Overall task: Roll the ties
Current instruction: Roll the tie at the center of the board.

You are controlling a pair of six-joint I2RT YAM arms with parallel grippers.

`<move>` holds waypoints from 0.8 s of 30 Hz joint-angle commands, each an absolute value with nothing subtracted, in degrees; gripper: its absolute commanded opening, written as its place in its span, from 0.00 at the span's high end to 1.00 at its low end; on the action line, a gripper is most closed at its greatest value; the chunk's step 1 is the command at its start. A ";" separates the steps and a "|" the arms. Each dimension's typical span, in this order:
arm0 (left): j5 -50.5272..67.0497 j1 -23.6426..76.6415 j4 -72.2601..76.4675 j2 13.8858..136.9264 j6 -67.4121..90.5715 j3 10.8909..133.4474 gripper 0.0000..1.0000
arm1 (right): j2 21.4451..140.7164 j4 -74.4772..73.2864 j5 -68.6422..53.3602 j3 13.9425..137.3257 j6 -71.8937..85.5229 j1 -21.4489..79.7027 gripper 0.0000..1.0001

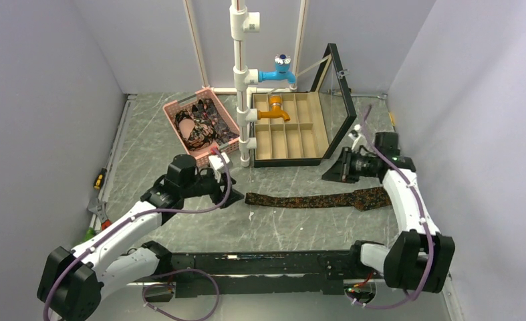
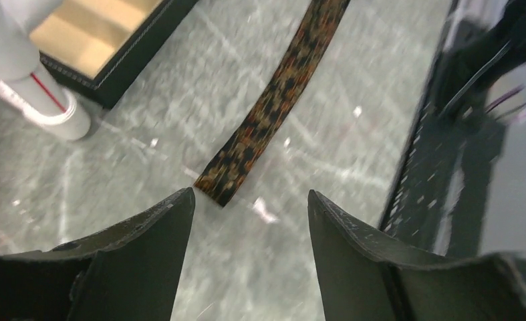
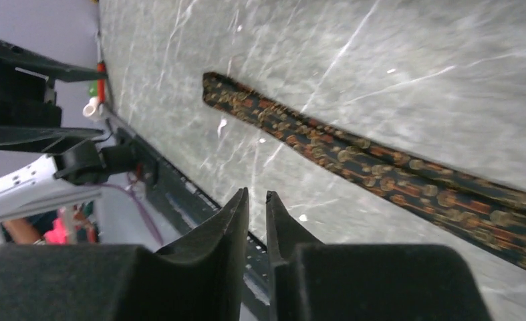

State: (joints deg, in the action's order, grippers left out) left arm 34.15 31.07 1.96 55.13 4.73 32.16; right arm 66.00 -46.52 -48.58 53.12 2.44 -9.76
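One dark patterned tie [image 1: 313,199] lies flat and straight across the middle of the table, its wide end to the right. More ties [image 1: 203,124] are heaped in the pink basket [image 1: 174,107]. My left gripper [image 1: 232,198] hovers just off the tie's narrow end [image 2: 223,184]; in the wrist view the left gripper [image 2: 251,194] is open and holds nothing. My right gripper [image 1: 329,176] is above the tie's right half, in front of the box. In its wrist view the right gripper [image 3: 257,194] is all but shut, with only a thin slit and nothing in it; the tie [image 3: 380,170] lies beyond the tips.
A white pipe stand [image 1: 241,80] with a blue tap [image 1: 280,72] and an orange tap [image 1: 277,110] rises at the back centre. Beside it is a compartment box [image 1: 290,130] with its lid [image 1: 343,100] raised. Hand tools [image 1: 99,180] lie along the left edge.
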 commanded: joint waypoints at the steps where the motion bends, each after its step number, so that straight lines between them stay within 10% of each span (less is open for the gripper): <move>1: 33.46 31.12 -13.74 55.47 -22.34 34.90 0.31 | 67.94 -30.23 -50.76 47.88 18.13 -1.56 0.85; 9: 31.49 33.22 -20.32 67.83 -55.25 40.50 0.19 | 75.67 -11.54 -44.78 41.56 30.63 13.48 1.00; 24: 30.08 39.37 -27.79 90.21 -58.71 55.19 0.20 | 94.83 3.49 -41.54 43.68 34.10 27.49 1.00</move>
State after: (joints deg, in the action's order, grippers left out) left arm 30.48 37.52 -24.03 88.25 -56.47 51.33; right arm 92.86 -2.35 -42.33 41.69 32.62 25.78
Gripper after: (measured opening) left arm 0.803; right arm 0.007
